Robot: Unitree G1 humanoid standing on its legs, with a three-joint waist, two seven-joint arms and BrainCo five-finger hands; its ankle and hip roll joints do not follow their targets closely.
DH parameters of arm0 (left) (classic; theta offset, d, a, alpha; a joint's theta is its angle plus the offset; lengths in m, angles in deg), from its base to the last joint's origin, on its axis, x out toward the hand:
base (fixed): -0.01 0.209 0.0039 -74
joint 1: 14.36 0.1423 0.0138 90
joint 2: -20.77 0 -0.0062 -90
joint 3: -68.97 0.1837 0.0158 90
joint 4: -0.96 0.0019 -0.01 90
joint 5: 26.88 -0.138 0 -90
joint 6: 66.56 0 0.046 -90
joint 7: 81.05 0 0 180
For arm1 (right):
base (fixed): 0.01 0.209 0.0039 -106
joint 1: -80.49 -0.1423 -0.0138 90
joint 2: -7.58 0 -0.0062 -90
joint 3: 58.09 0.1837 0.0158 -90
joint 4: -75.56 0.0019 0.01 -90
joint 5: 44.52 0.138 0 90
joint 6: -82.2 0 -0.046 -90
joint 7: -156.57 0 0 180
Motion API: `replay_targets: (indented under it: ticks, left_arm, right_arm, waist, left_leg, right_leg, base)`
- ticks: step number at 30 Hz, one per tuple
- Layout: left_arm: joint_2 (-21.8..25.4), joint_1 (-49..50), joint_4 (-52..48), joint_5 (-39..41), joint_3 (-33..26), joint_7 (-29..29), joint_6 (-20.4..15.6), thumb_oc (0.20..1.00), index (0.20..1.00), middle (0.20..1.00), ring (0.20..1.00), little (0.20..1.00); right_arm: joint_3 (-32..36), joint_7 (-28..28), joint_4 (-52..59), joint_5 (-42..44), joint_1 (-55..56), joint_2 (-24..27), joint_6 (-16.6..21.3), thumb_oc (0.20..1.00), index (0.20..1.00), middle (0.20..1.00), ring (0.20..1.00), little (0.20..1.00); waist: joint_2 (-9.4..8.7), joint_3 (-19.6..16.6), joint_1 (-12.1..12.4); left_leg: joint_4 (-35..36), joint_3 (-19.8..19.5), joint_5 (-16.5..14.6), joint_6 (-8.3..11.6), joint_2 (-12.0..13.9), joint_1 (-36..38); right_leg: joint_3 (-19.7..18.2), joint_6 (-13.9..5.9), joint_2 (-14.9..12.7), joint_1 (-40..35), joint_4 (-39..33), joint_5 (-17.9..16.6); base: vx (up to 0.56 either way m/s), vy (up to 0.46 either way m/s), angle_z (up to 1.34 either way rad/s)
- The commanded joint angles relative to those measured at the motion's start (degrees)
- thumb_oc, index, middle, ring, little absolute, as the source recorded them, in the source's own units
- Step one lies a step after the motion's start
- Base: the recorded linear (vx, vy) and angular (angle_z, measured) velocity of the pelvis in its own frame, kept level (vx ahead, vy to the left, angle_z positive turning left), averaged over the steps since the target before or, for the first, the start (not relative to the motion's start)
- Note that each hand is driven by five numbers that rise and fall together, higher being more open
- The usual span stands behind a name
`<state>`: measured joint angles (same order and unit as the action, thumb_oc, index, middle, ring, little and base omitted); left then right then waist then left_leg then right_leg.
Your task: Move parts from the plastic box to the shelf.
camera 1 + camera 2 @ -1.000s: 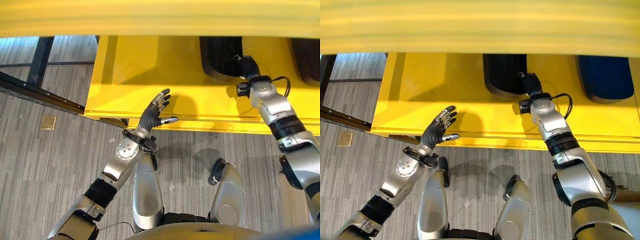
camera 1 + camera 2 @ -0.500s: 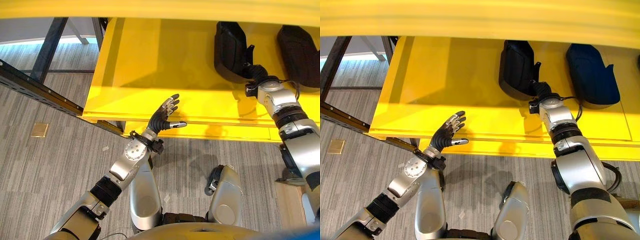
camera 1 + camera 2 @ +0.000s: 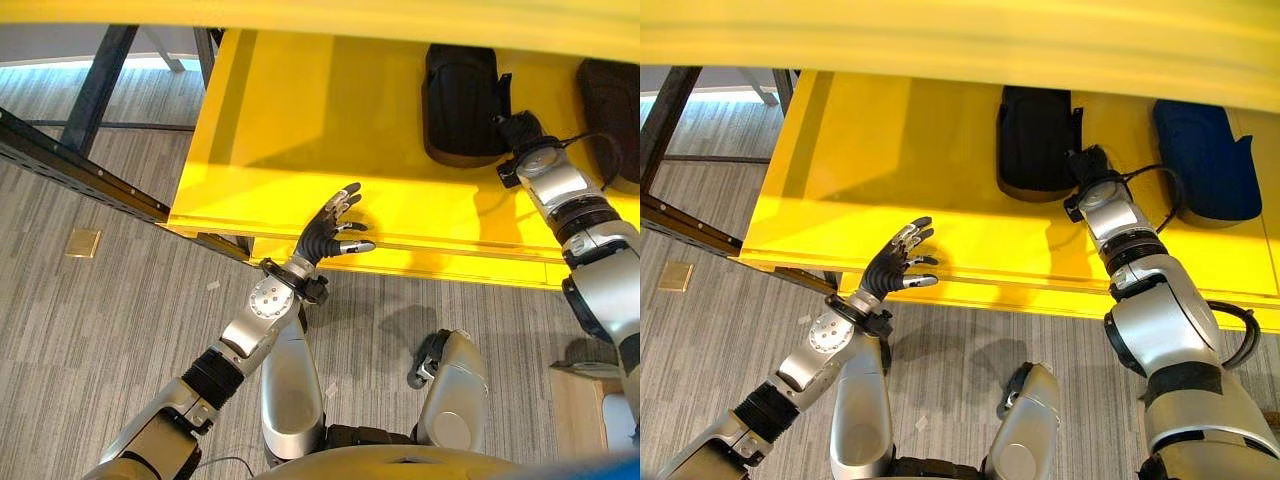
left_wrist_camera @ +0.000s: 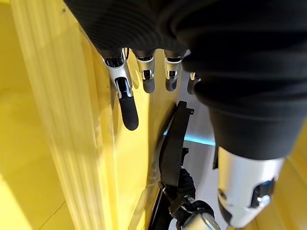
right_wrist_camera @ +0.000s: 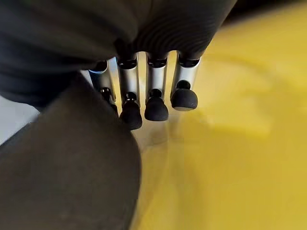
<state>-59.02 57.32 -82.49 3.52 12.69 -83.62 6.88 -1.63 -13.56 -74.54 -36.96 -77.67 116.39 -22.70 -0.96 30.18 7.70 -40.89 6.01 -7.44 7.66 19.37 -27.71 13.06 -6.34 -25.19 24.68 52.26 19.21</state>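
A black part (image 3: 460, 100) lies on the yellow shelf (image 3: 300, 130). A second dark part (image 3: 1205, 165) lies to its right. My right hand (image 3: 518, 128) reaches over the shelf and rests at the black part's right edge. In the right wrist view its fingers (image 5: 156, 103) are curled closed at the black part (image 5: 72, 163), above the yellow surface. My left hand (image 3: 325, 232) hovers open over the shelf's front edge, fingers spread. The left wrist view shows its fingers (image 4: 127, 105) with the black part (image 4: 172, 143) beyond.
A higher yellow shelf level (image 3: 320, 12) overhangs the top of the eye views. A dark metal rail (image 3: 80, 175) runs across the grey floor at the left, near a brass floor plate (image 3: 83, 243). A pale box corner (image 3: 580, 400) shows at the lower right.
The whole picture has shifted, so more of the shelf and both parts show. My right hand stays at the black part's right edge. The left hand keeps its open pose.
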Motion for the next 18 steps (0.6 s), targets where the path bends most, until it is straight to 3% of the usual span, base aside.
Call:
replay_targets:
  ticks: [1, 18]
  left_arm:
    - [0.5, 1.7, 0.6, 0.7, 2.5, 0.1, -0.9, 1.0, 1.0, 1.0, 1.0, 1.0]
    - [0.8, 1.0, 0.5, 1.3, 1.5, 0.3, -0.8, 1.0, 1.0, 1.0, 1.0, 1.0]
  right_arm:
    - [-0.4, 2.5, -0.2, 0.1, -6.0, 3.0, 2.1, 0.2, 0.2, 0.2, 0.2, 0.2]
    - [0.5, 5.1, -1.4, 3.9, -4.5, 0.7, -0.8, 0.2, 0.2, 0.2, 0.2, 0.2]
  waist:
    - [0.51, -1.4, 1.0]
    - [1.09, -0.7, 0.8]
  left_leg:
    - [-0.9, 4.9, -7.1, -4.0, -0.1, 4.4]
    - [1.5, 5.6, -6.3, -4.12, -0.8, 4.8]
  right_leg:
    - [1.9, 4.27, 2.6, 1.0, 2.8, 0.7]
    - [1.8, 3.6, 3.2, 0.6, 0.5, -0.2]
  base:
    - [0.01, 0.017, 0.04]
    - [0.0, 0.011, 0.0]
